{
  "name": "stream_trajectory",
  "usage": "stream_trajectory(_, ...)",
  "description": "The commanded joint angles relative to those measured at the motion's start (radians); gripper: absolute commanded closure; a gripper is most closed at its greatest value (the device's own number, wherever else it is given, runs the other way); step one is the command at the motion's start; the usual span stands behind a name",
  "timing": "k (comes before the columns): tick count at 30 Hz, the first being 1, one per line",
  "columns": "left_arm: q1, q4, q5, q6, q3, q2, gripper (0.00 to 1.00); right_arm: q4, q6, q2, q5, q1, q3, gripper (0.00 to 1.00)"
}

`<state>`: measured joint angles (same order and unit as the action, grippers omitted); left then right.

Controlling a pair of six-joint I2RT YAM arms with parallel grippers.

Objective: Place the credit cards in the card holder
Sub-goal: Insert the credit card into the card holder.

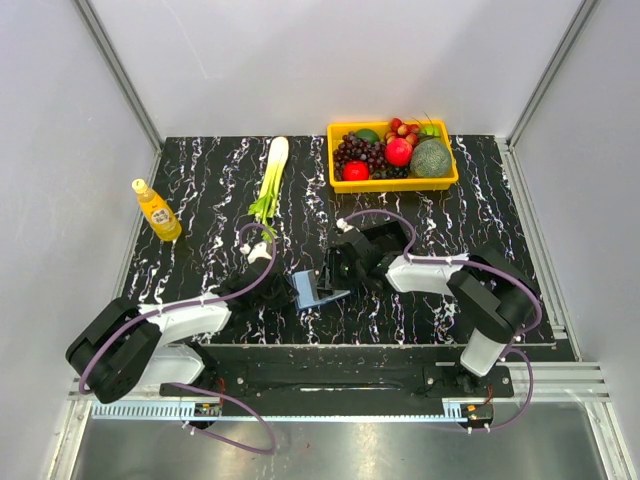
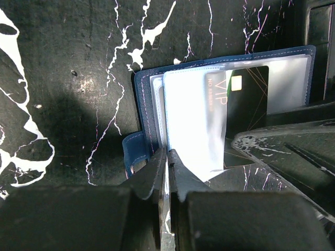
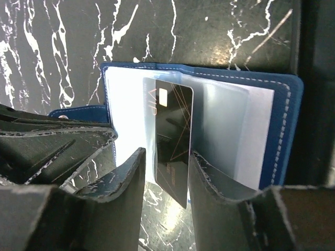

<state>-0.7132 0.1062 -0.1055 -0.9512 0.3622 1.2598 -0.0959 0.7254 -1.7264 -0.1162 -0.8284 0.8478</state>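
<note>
Right end effector [image 3: 166, 157] astride half-hidden card [image 3: 175, 120]

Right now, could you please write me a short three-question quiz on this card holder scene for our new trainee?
1. True or false: the left gripper is shut on a clear sleeve of the card holder.
2. Where is the black card? A) flat on the table; B) partly in a sleeve, between the fingers of the right gripper; C) in the yellow basket.
3. Which word is printed on the black card?

Key: 1 true; 2 B; 3 VIP.
</note>
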Motion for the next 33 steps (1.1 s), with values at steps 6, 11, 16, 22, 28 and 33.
stream_trajectory(6, 0.001, -0.221, -0.017, 0.035, -0.058, 0.043, 0.93, 0.234, -0.092, 0.021, 0.119, 0.003, 0.059, 0.86)
stream_trajectory(11, 0.001, -0.223, -0.016, 0.037, -0.057, 0.044, 0.93, 0.223, -0.093, -0.016, 0.053, 0.003, 0.080, 1.00)
stream_trajectory(16, 0.001, -0.223, -0.016, 0.038, -0.054, 0.044, 0.93, 0.183, -0.081, -0.054, 0.007, 0.002, 0.086, 1.00)
stream_trajectory(22, 0.001, -0.218, -0.017, 0.039, -0.054, 0.050, 0.93, 0.170, -0.092, -0.105, -0.039, -0.018, 0.100, 1.00)
stream_trajectory(28, 0.001, -0.220, -0.019, 0.038, -0.054, 0.049, 0.93, 0.170, -0.092, -0.119, -0.060, -0.043, 0.108, 0.99)
stream_trajectory(33, 0.003, -0.226, -0.022, 0.037, -0.054, 0.049, 0.93, 0.171, -0.084, -0.113, -0.057, -0.046, 0.100, 0.89)
